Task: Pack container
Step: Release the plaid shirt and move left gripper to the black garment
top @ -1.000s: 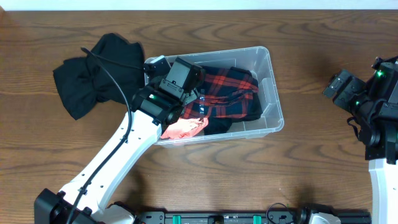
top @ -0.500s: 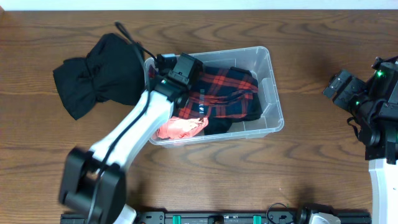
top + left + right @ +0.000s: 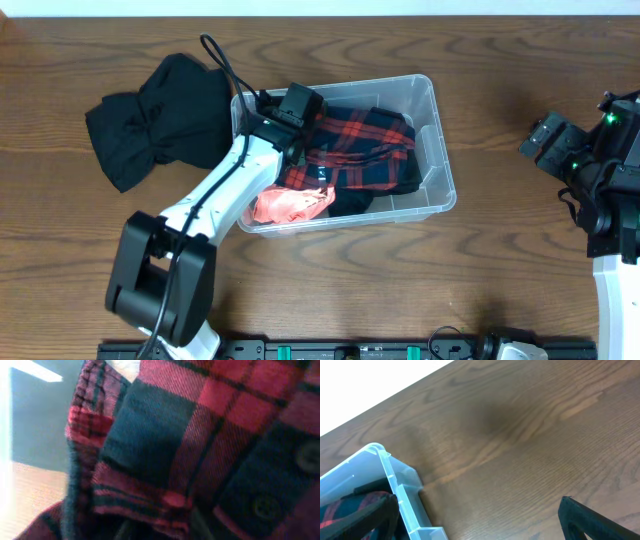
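The clear plastic container [image 3: 441, 150] sits mid-table and holds a red plaid shirt [image 3: 365, 145], a black garment [image 3: 350, 200] and a coral garment [image 3: 290, 205]. My left gripper [image 3: 300, 108] is down inside the container's back left part, pressed onto the plaid shirt. The left wrist view is filled by the plaid shirt [image 3: 200, 435], and its jaws do not show clearly. My right gripper [image 3: 545, 140] hovers over bare table to the right of the container. In the right wrist view the right gripper [image 3: 480, 525] is open and empty, with the container's corner [image 3: 395, 485] at the left.
A pile of black clothing [image 3: 150, 115] lies on the table just left of the container, touching its left wall. The left arm's black cable [image 3: 225, 65] loops above the pile. The wooden table [image 3: 500, 270] runs to the left and right edges.
My left wrist has moved down into the container. The right arm has not moved.
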Motion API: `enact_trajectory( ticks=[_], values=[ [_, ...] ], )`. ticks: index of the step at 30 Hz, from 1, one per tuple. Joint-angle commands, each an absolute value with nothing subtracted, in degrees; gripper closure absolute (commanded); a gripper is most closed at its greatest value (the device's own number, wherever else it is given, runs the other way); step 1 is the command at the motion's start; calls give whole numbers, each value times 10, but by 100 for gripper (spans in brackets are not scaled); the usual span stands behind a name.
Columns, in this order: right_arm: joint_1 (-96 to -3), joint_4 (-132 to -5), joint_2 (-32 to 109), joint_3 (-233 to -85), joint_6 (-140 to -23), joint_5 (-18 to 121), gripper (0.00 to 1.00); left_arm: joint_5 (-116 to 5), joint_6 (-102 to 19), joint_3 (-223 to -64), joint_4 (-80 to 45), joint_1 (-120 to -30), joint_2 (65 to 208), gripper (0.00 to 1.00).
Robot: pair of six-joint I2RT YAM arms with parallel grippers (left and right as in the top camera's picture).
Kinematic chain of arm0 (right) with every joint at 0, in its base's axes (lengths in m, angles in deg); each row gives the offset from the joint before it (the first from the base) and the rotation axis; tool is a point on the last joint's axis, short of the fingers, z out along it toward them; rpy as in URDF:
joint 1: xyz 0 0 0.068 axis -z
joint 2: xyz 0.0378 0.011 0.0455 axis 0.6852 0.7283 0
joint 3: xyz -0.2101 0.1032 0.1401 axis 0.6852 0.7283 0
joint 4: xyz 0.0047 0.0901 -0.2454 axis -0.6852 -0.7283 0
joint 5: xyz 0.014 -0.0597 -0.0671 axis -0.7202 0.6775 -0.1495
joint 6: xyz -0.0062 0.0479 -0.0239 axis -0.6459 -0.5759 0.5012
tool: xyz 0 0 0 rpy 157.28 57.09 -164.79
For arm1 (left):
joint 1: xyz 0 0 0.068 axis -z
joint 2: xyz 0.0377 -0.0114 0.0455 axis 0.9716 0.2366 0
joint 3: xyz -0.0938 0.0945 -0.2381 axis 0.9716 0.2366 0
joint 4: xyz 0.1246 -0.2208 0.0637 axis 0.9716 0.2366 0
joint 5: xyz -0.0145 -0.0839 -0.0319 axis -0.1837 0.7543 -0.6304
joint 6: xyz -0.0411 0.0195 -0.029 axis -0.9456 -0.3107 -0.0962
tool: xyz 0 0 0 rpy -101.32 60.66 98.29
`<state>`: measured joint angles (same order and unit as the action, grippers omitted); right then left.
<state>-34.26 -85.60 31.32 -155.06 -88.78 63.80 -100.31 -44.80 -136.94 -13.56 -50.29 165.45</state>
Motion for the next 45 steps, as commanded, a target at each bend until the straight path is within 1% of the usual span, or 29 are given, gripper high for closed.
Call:
enact_trajectory(
  ticks=[1, 2, 3, 5, 9, 12, 14, 16, 20, 23, 27, 31, 37, 45],
  values=[
    [-339, -855, 313, -1551, -882, 636, 1, -968, -428, -1384, -125, -499, 1577, 52],
    [-339, -855, 313, -1551, -882, 636, 1, -970, -426, -1386, -124, -502, 1548, 35],
    [-339, -855, 313, -1551, -882, 636, 1, -970, -426, -1387, -124, -505, 1521, 23],
    [-339, -855, 313, -1551, -882, 636, 1, -971, -426, -1387, -124, -520, 1470, 11],
    [-339, -855, 313, -1551, -882, 636, 1, -970, -427, -1387, -110, -600, 1385, 6],
    [-339, -855, 313, -1551, -882, 636, 1, -964, -433, -1387, -87, -701, 1354, 1],
    [-339, -855, 313, -1551, -882, 636, 1, -921, -433, -1387, -69, -784, 1355, 0],
    [-339, -855, 313, -1551, -882, 636, 1, -855, -430, -1386, -55, -866, 1372, 2],
    [-339, -855, 313, -1551, -882, 636, 1, -704, -401, -1386, -43, -1027, 1446, 2],
    [-339, -855, 313, -1551, -882, 636, 1, -639, -381, -1386, -47, -1113, 1516, 2],
    [-339, -855, 313, -1551, -882, 636, 1, -566, -373, -1386, -77, -1192, 1618, 2],
    [-339, -855, 313, -1551, -882, 636, 1, -498, -358, -1386, -130, -1220, 1701, 2],
    [-339, -855, 313, -1551, -882, 636, 1, -426, -358, -1386, -219, -1221, 1792, 2],
    [-339, -855, 313, -1551, -882, 636, 1, -411, -358, -1386, -298, -1186, 1854, 2]
  ],
)
